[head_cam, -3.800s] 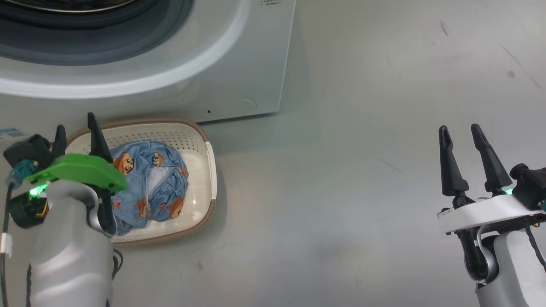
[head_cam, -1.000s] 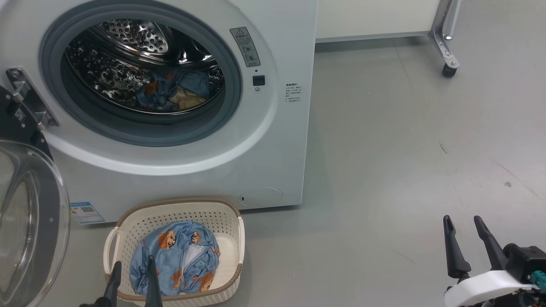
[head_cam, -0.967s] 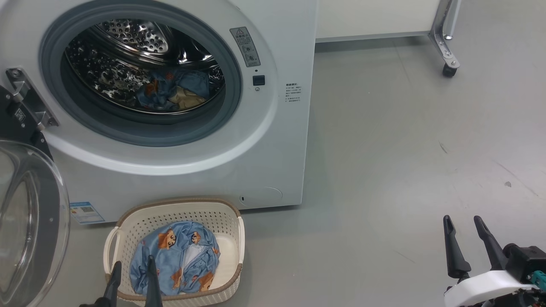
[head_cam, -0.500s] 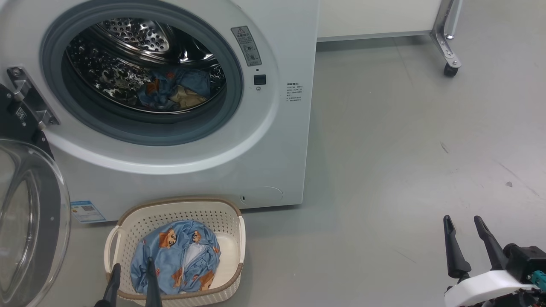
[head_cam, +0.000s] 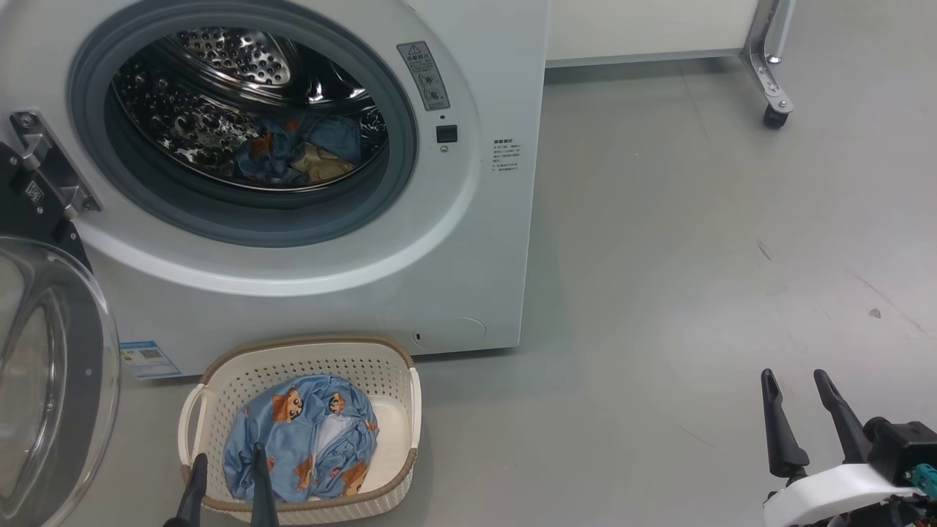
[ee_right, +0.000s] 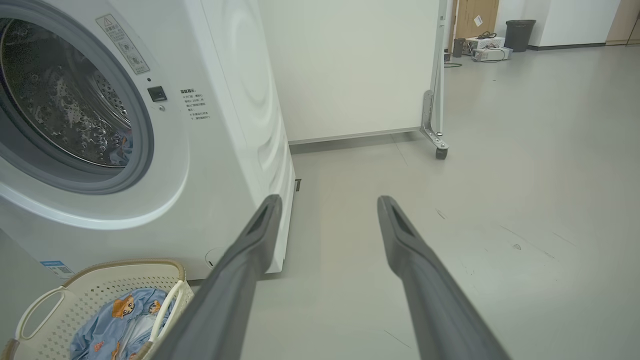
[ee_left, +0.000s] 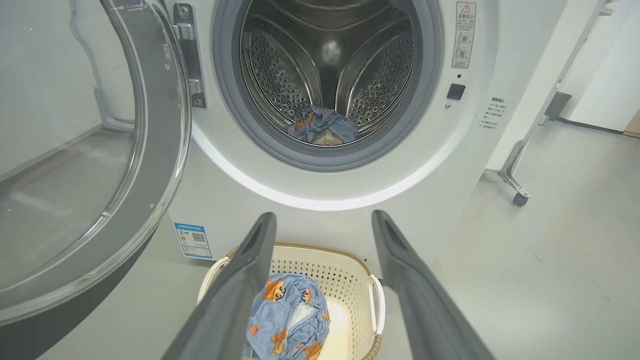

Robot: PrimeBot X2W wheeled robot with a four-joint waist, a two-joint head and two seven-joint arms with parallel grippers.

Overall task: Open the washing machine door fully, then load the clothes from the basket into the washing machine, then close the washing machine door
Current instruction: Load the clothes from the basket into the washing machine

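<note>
Starting at the left, the washing machine door (head_cam: 44, 380) stands swung wide open on its hinge (head_cam: 44, 165), with its outer edge cut off by the frame, so I judge the first step is done. Just beside it, the left gripper (head_cam: 228, 454) hangs above the near side of the basket (head_cam: 307, 359), its fingers apart and holding nothing; in the head view the rest of this gripper is cut off at the bottom edge. The basket stands on the floor (head_cam: 659, 256), close in front of the washing machine (head_cam: 483, 241), and the clothes (head_cam: 300, 439) lie inside it as a crumpled blue heap. Higher up, one garment (head_cam: 296, 150) lies already at the bottom of the drum (head_cam: 190, 124). The loading step is therefore in hand. The next move calls for lowering the left fingers into the heap, closing on a thick fold and lifting it over the gasket (head_cam: 399, 183). How many pieces the heap holds I cannot tell, because the folds hide each other. At the far right, the right gripper (head_cam: 793, 375) hovers over bare floor, well apart from the basket, fingers also apart and empty.
</note>
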